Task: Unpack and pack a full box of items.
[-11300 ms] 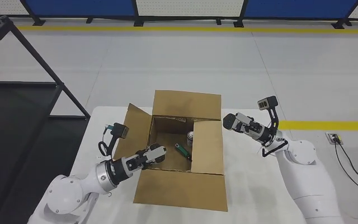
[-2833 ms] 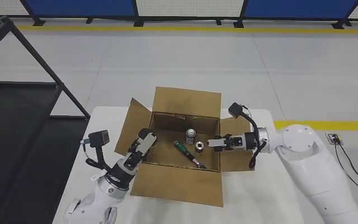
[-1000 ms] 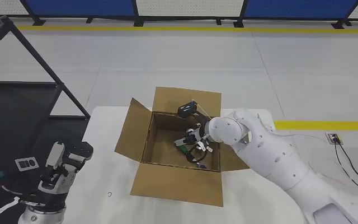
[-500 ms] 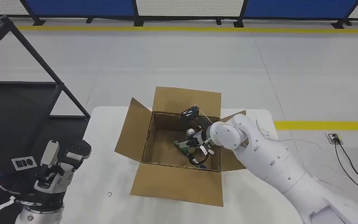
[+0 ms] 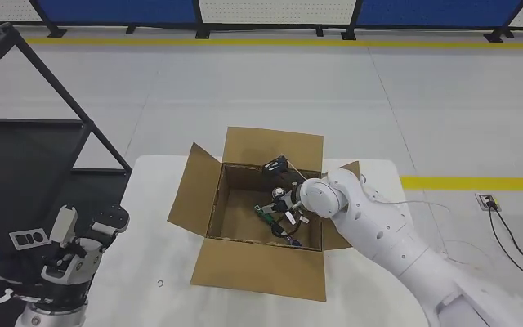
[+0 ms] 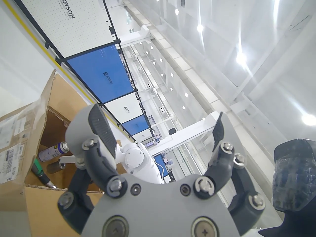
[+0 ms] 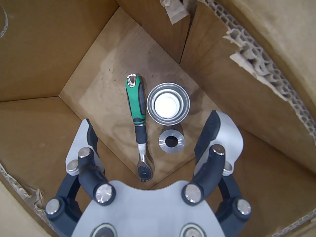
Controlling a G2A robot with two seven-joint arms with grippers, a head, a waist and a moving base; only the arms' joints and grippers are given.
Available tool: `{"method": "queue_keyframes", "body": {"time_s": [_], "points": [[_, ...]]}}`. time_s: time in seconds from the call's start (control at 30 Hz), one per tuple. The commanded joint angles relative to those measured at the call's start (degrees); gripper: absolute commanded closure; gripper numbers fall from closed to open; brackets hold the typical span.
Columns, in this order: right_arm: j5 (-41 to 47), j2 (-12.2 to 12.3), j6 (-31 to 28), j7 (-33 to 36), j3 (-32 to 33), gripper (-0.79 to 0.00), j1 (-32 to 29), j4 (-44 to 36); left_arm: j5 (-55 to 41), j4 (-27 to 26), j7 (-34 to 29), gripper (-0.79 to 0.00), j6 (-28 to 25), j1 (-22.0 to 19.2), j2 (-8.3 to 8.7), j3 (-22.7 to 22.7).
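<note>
Surface (image 5: 155,245) carries open box (image 5: 257,278), right gripper (image 7: 151,122) inside it spread wide and empty above can (image 7: 168,106), ratchet (image 7: 137,114) and socket (image 7: 171,141) side by side on its floor, left gripper (image 6: 158,122) also wide open, empty, well clear of box.

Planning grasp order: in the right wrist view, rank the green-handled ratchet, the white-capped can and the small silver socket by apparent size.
1. Green-handled ratchet wrench.
2. White-capped metal can, its top nearer the camera.
3. Small silver socket.
</note>
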Motion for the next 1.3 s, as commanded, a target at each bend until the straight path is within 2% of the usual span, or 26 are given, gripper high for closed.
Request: {"method": "queue_keyframes", "body": {"time_s": [0.0, 0.07, 0.3, 0.33, 0.4, 0.47, 0.5, 0.6, 0.63, 0.73, 0.83, 0.93, 1.07, 1.27], "points": [[-0.17, -0.60, 0.05, -1.00, -0.04, -0.785, 0.23, 1.17, -0.07, -0.02, 0.01, -0.785, -0.08, 0.11, -0.01, -0.05], [-0.46, -1.21, 0.48, -1.70, -0.14, -0.785, 0.30, 2.31, -0.09, -0.03, 0.10, -0.785, -0.29, 0.21, -0.02, -0.10], [-1.74, -3.23, 1.70, -2.24, -0.56, -0.699, 0.91, 5.59, -0.06, -0.34, 0.27, -0.785, -0.76, 0.55, -0.04, -0.27], [-1.83, -3.51, 1.68, -2.32, -0.58, -0.668, 0.94, 6.03, -0.10, -0.33, 0.37, -0.785, -0.83, 0.59, -0.05, -0.28], [-1.90, -4.03, 1.72, -2.45, -0.56, -0.557, 1.04, 7.06, -0.10, -0.35, 0.41, -0.785, -0.90, 0.67, -0.05, -0.27], [-1.91, -4.55, 1.42, -2.44, -0.54, -0.499, 1.16, 7.92, 0.02, -0.35, 0.47, -0.785, -0.94, 0.78, -0.06, -0.30], [-1.92, -4.79, 1.22, -2.44, -0.52, -0.428, 1.19, 8.36, 0.03, -0.35, 0.48, -0.785, -0.97, 0.81, -0.06, -0.29], [-1.93, -5.45, 0.57, -2.33, -0.38, -0.317, 1.35, 9.60, -0.13, -0.46, 0.38, -0.785, -1.04, 0.98, -0.07, -0.19], [-1.98, -5.65, 0.41, -2.32, -0.32, -0.256, 1.41, 9.98, -1.25, -0.54, -0.02, -0.785, -0.87, 1.08, -0.09, 0.03], [-2.17, -6.07, -0.30, -2.72, 0.05, -0.169, 1.47, 10.56, -2.25, -0.61, -0.39, -0.785, -0.69, 1.19, -0.06, -0.83], [-2.46, -6.15, -1.05, -3.18, 0.74, -0.129, 1.38, 10.58, -2.08, -0.45, -0.56, -0.785, -0.53, 1.25, -0.04, -0.98], [-2.97, -5.75, -2.41, -4.13, 1.89, -0.065, 1.02, 9.22, -1.23, -0.34, -0.54, -0.785, -0.52, 1.08, -0.01, -0.76], [-5.42, -4.25, -2.49, -4.11, 4.04, -0.015, 0.10, 5.00, -0.72, -0.20, -0.72, -0.785, -0.19, 0.74, 0.01, -0.06], [-11.23, 0.05, -1.23, -0.66, 10.38, 0.000, -3.37, -9.06, 0.60, 0.36, -1.66, -0.785, 0.99, -0.52, 0.15, 1.56]]}}
